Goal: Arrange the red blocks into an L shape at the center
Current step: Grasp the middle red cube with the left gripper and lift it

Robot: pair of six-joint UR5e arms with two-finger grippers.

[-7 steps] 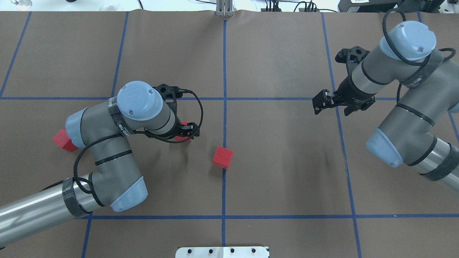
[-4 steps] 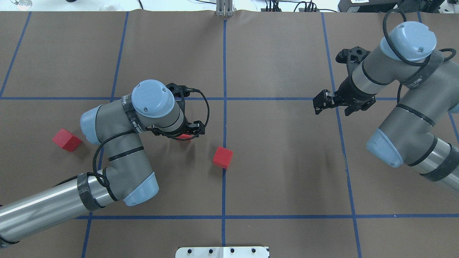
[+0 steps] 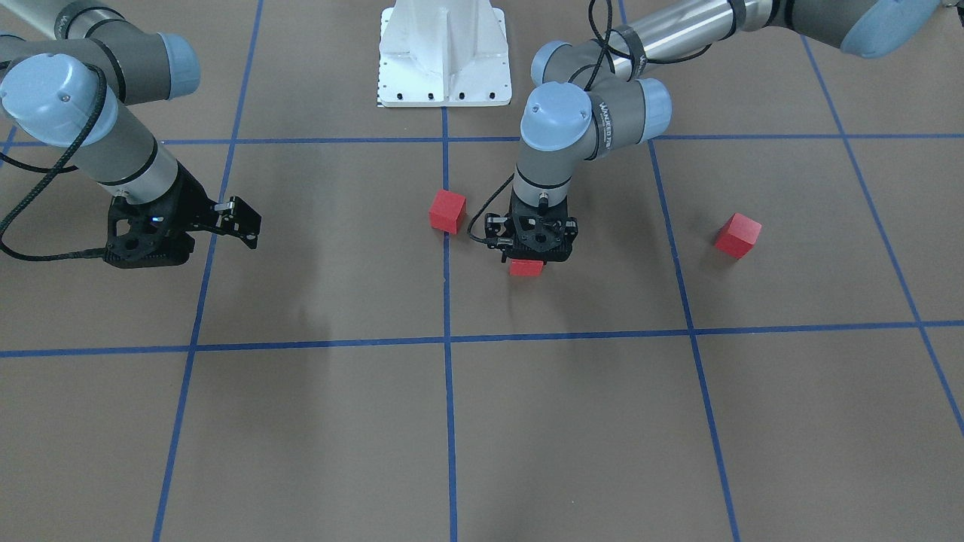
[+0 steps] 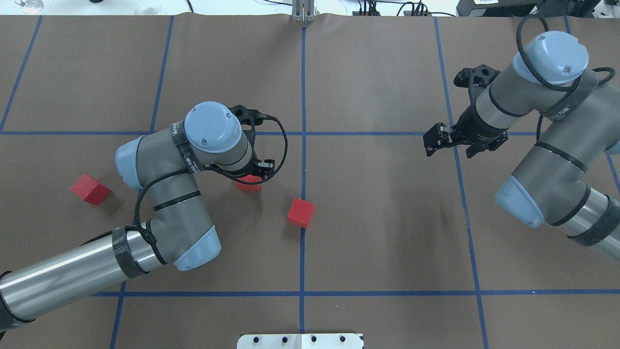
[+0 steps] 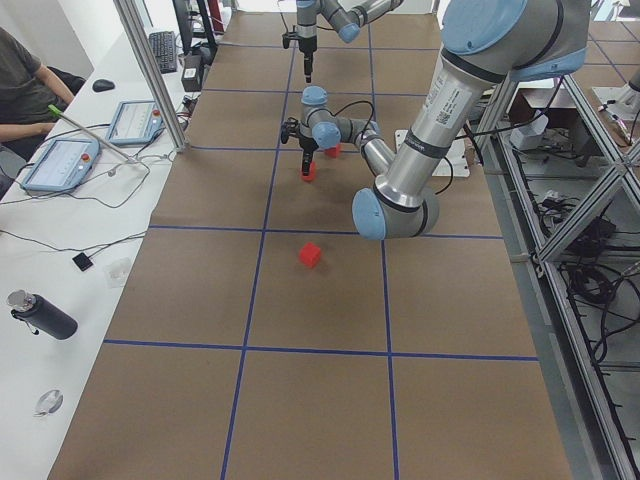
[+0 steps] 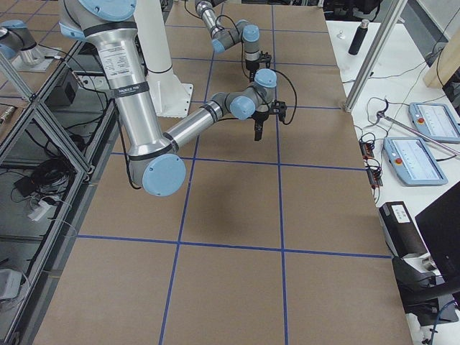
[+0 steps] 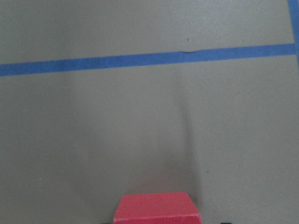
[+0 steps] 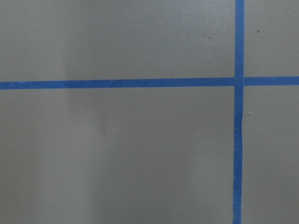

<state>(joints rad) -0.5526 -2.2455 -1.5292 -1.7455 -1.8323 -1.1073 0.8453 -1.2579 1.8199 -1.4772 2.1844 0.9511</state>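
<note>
My left gripper (image 4: 249, 178) is closing on a red block (image 4: 248, 183), just left of the middle blue line (image 4: 303, 174). The same block shows under the gripper in the front view (image 3: 526, 267) and at the bottom edge of the left wrist view (image 7: 157, 208). A second red block (image 4: 301, 213) lies against the middle line at the centre (image 3: 447, 211). A third red block (image 4: 89, 189) lies alone far to the left (image 3: 737, 235). My right gripper (image 4: 450, 147) is open and empty, above the table at the right.
The brown paper surface carries a grid of blue tape lines (image 4: 368, 133). The white robot base plate (image 4: 300, 341) sits at the near edge. The right wrist view holds only a tape crossing (image 8: 239, 81).
My left arm has shifted a little to the right, which fully uncovers the far left block. The block under the left gripper has stayed in place. The right arm has hardly moved.
</note>
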